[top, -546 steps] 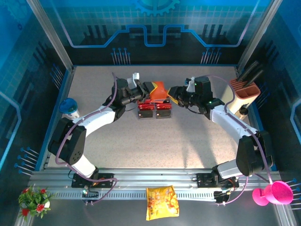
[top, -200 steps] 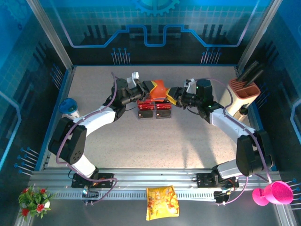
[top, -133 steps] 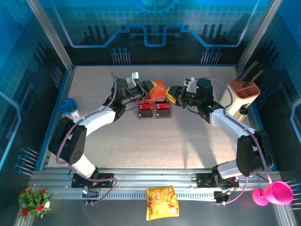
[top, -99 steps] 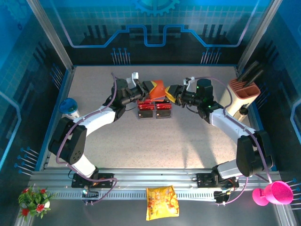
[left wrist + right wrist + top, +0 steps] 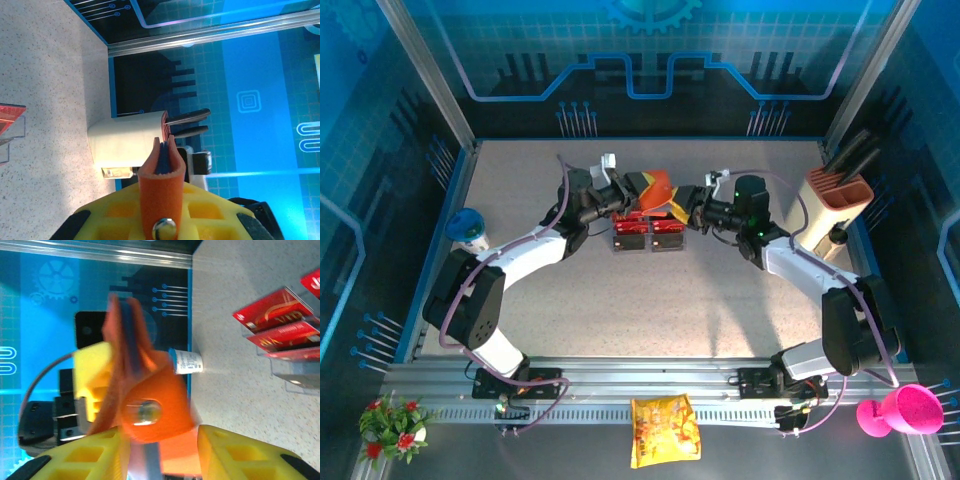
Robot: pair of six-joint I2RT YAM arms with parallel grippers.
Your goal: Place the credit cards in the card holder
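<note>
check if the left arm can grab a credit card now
Probably not: the left gripper is shut on the card holder, so its fingers are taken, though the credit cards are close.

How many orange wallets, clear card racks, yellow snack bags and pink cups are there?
Orange wallet: 1
Clear card racks: 2
Yellow snack bag: 1
Pink cup: 1
Total: 5

We see white links and black joints on the left arm and right arm, thin purple cables alongside, yellow ribbed fingers
</note>
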